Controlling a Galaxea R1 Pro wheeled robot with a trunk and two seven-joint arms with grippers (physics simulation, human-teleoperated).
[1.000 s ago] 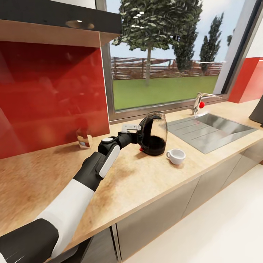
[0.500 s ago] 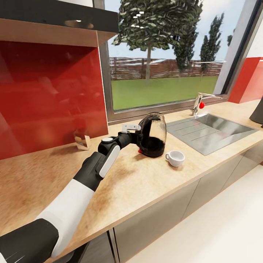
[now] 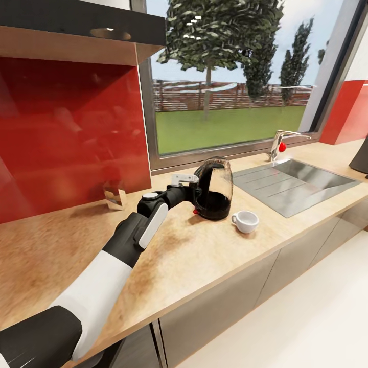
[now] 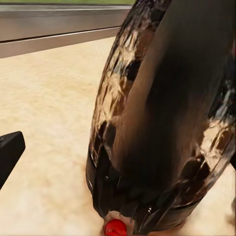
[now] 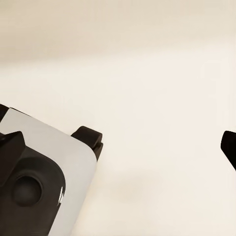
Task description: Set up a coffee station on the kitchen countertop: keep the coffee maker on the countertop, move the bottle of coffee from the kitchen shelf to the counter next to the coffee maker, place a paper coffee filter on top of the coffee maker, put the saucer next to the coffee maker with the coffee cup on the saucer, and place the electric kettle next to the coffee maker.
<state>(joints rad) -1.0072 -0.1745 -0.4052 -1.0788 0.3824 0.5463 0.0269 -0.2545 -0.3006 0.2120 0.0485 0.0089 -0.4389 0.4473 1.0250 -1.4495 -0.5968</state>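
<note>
The electric kettle (image 3: pixel 214 189), dark and glassy, stands on the pale countertop (image 3: pixel 168 255) near the window. My left gripper (image 3: pixel 196 192) reaches its handle side; up close, the kettle (image 4: pixel 162 128) sits between the widely spread fingers (image 4: pixel 9 153), so it is open. The white coffee cup (image 3: pixel 245 221) rests just right of the kettle. A dark edge of the coffee maker (image 3: pixel 361 153) shows at the far right. My right gripper (image 5: pixel 118 152) is open over pale floor, holding nothing.
A steel sink (image 3: pixel 301 181) with a tap (image 3: pixel 278 143) lies right of the kettle. A small glassy jar (image 3: pixel 115 195) stands by the red backsplash (image 3: pixel 66 128). A hood (image 3: pixel 76 20) overhangs the left. Dark cabinets (image 3: pixel 225 306) face the floor.
The head view is nearly unchanged. The left gripper stays at the kettle; the kettle and cup have not shifted on the counter.
</note>
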